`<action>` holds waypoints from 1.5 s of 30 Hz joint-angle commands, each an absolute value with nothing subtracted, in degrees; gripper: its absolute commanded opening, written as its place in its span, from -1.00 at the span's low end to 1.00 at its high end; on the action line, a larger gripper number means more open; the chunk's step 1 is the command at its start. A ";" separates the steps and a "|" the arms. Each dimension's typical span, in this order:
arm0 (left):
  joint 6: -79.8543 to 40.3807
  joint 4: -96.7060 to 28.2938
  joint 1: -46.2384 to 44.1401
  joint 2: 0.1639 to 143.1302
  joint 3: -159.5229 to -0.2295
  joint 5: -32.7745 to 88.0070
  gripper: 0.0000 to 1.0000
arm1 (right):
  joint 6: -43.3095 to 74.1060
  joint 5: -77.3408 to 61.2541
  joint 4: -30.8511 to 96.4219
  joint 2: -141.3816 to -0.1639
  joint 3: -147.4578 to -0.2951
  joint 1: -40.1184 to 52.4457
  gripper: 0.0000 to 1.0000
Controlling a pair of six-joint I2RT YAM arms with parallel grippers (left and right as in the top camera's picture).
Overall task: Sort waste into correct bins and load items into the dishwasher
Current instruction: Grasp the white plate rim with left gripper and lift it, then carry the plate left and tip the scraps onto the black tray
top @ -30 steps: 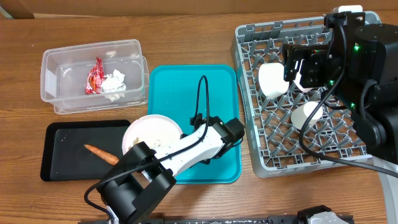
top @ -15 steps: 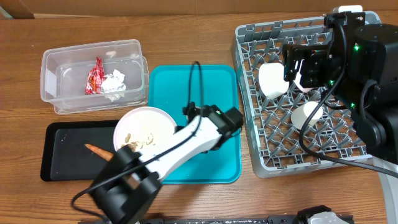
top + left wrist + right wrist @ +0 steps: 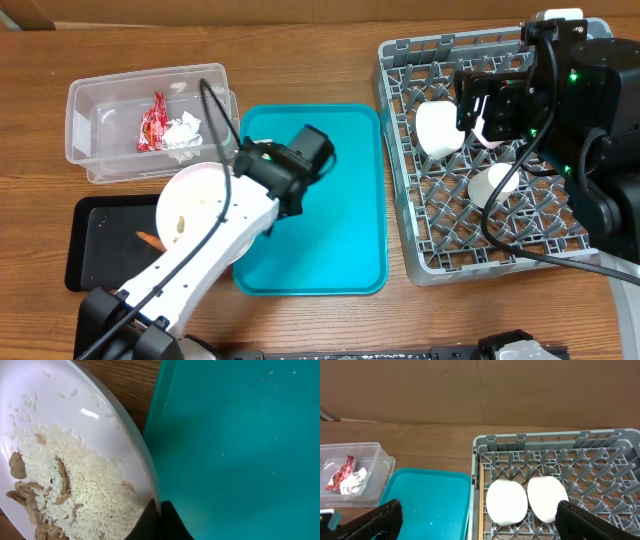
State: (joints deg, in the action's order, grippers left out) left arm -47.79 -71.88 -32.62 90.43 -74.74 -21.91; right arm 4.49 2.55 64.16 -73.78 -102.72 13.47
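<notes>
Plate (image 3: 190, 192) in left fingers (image 3: 172, 522) tilts, face toward black tray (image 3: 100, 245).

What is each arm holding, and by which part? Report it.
Left gripper: the white plate, pinched at its rim. Right gripper: nothing, jaws open.

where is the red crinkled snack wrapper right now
Overhead view: the red crinkled snack wrapper lies inside the clear rectangular plastic tub at upper left, beside the crumpled white paper napkin.
</notes>
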 commanded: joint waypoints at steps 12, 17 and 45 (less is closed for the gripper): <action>-32.29 -65.93 -13.30 89.08 -75.90 -3.77 -0.92 | 4.73 2.85 64.01 -73.80 -102.72 13.26 1.00; -32.12 -65.56 -9.30 86.56 -75.85 -0.54 -0.91 | 4.73 2.85 64.01 -73.80 -102.72 13.26 1.00; -26.81 -55.92 15.31 72.18 -64.01 22.83 -0.91 | 4.73 2.85 64.01 -73.80 -102.72 13.26 1.00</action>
State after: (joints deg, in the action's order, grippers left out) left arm -29.17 -56.73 13.74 76.07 -63.75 19.79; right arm 4.49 2.55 64.18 -73.78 -102.72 13.50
